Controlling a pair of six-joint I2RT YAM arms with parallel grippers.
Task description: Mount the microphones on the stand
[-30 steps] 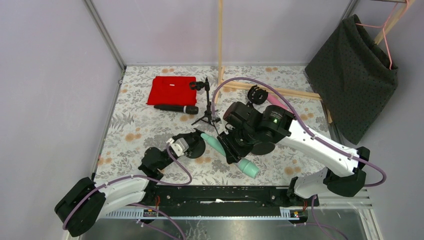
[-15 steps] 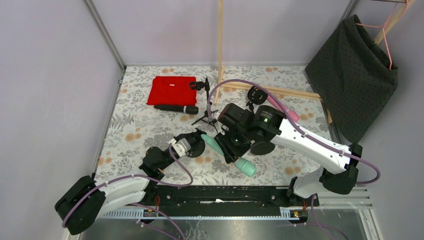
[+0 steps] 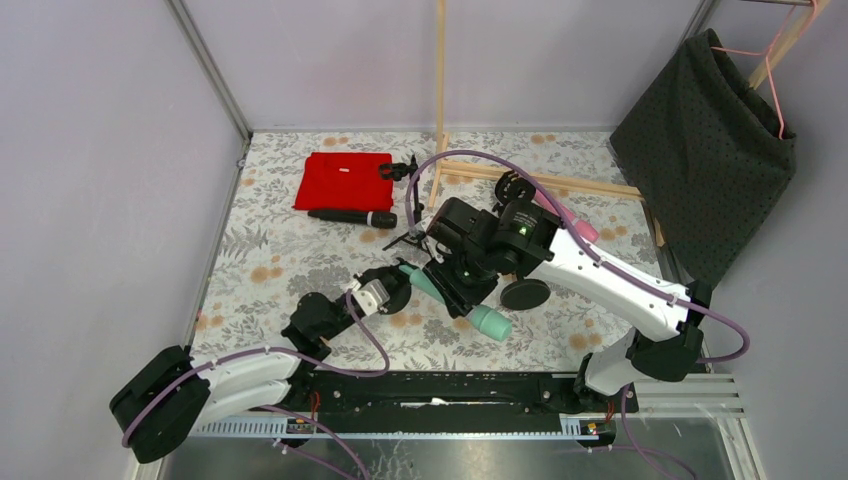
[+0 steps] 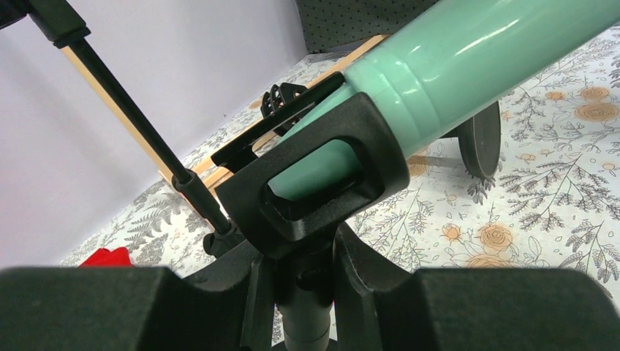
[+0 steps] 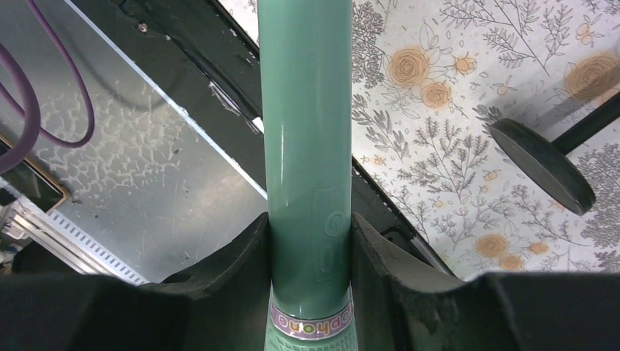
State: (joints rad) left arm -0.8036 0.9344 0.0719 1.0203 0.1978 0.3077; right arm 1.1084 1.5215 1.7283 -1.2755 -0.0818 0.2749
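The mint green microphone (image 3: pixel 489 322) lies slanted above the table, and my right gripper (image 3: pixel 455 285) is shut on its body (image 5: pixel 307 131). Its tail end sits inside the black clip (image 4: pixel 322 183) of a small stand. My left gripper (image 3: pixel 385 290) is shut on that stand's post (image 4: pixel 307 322), just below the clip. The mint body (image 4: pixel 468 51) runs up and to the right out of the clip. The black microphone (image 3: pixel 352 216) lies by the red cloth. The pink microphone (image 3: pixel 572 222) lies behind my right arm, partly hidden.
A black tripod stand (image 3: pixel 412 200) stands mid-table. Another stand with a round base (image 3: pixel 524 293) and clip (image 3: pixel 513 188) lies under my right arm. A red cloth (image 3: pixel 343 180) is at far left, a wooden frame (image 3: pixel 440 90) behind, and a dark cloth (image 3: pixel 715 150) hangs at right.
My right gripper has carried the mint microphone slightly away from the near edge. The left gripper shifted slightly.
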